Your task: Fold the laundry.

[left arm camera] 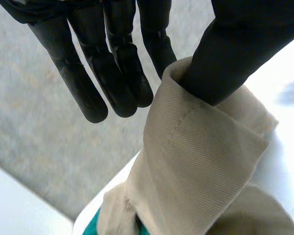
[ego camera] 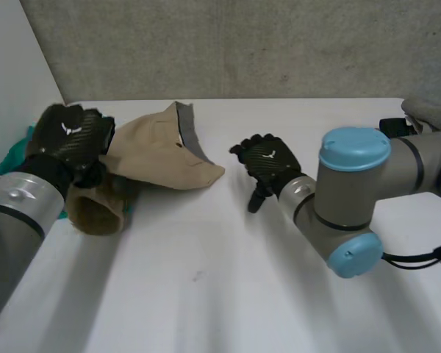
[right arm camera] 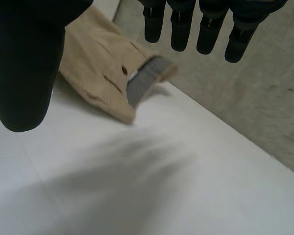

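Left robot hand (left arm camera: pixel 115 63) nearly shut, cuff of beige garment (ego camera: pixel 158 151) hanging over its thumb, right robot hand (ego camera: pixel 268 165) hovering released above white worktop (ego camera: pixel 206 287)

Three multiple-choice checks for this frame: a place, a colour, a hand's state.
1. Where is the thumb of the left hand? A. inside a cuff of the beige garment B. flat on the table C. on a red towel
2. What colour is the garment's lining strip? A. red B. grey C. yellow
3. What state is the right hand in? A. shut on the garment B. shut on a sock C. open, holding nothing
Answers: 1 A, the thumb goes into the cuff; 2 B, grey shows along its edge; 3 C, its fingers hang straight above the table.
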Robot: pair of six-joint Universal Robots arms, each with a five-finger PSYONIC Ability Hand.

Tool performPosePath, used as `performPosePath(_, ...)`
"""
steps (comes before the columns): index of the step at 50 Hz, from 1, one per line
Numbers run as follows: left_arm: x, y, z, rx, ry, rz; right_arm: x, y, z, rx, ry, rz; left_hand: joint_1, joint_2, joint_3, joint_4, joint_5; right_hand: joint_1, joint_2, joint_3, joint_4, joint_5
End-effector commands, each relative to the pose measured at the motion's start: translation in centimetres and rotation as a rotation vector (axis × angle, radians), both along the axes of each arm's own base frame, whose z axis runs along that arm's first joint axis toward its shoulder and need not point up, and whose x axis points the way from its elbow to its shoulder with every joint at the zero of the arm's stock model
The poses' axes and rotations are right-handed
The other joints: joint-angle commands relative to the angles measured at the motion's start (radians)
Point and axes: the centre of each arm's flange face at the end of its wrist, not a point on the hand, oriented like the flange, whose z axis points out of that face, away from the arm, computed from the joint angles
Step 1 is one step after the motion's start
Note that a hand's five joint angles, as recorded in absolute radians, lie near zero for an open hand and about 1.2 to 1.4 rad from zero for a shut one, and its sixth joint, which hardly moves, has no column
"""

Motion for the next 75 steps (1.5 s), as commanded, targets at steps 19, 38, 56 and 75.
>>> performPosePath(19, 0.9, 4.0, 4.9, -0.036, 0.021, -0.033, 1.5, -0.3, 1.6, -0.035, -0.067, -0.19, 0.233, 0.2, 0.202, 0.197, 0.241, 1.134, 1.153, 1.157, 1.147, 1.167)
performPosePath(38, -0.9, 4.0, -3.7, 0.461, 0.1, -0.145, -8.2, 8.2, 11.4, -0.182, 0.546, 0.077, 0.233, 0.2, 0.202, 0.197, 0.241, 1.134, 1.153, 1.157, 1.147, 1.167)
performPosePath(56, -5.4, -13.1, 6.6, -0.299, 0.277, -0.091, -4.0, -6.7, 12.8, -0.54, 0.333, -0.157, 0.233, 0.2, 0.202, 0.197, 0.241, 1.134, 1.153, 1.157, 1.147, 1.167)
performPosePath(75, -5.0, -12.6, 10.9, -0.466, 0.396, -0.167, -3.0, -7.5, 18.1, -0.856, -0.096, -0.177, 0.233, 0.2, 0.202, 0.197, 0.241, 1.134, 1.153, 1.157, 1.147, 1.167)
